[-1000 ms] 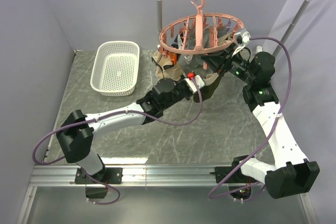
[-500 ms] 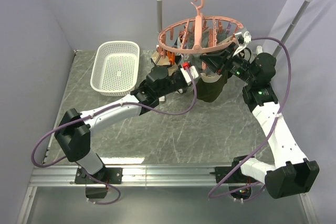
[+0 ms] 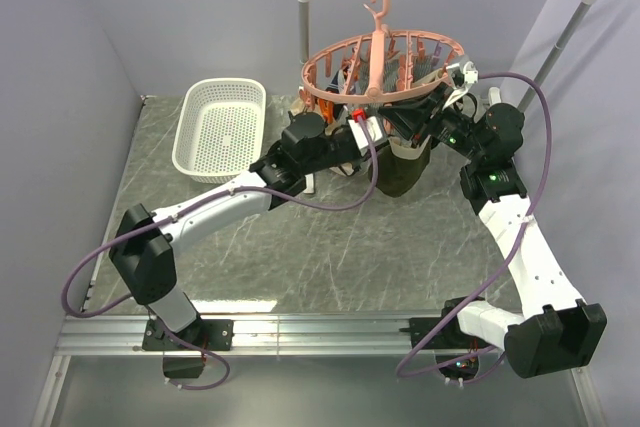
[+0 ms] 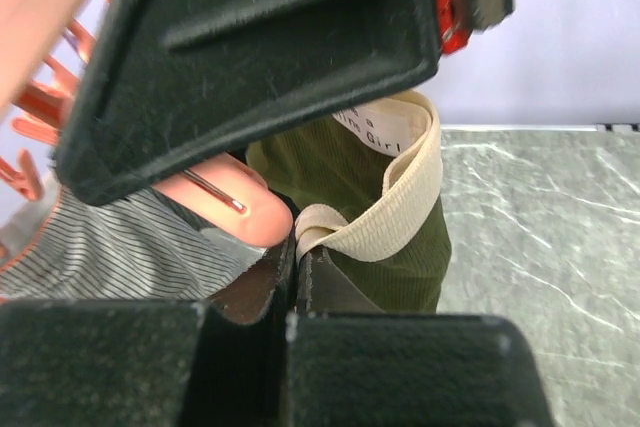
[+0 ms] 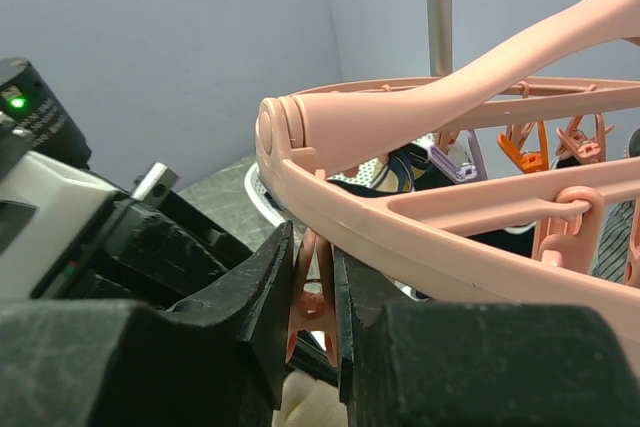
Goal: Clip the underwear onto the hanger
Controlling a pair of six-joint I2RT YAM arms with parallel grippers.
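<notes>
The left hand, clenched on the beige waistband of the underwear, has risen slightly to just under the hanger ring. The underwear now hangs below that ring beside the right hand, which stays pinched on a peg.

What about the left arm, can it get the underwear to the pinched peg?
Probably yes: the left gripper, shut on the underwear, sits beneath the hanger beside the right gripper and its peg, nothing visibly between.
</notes>
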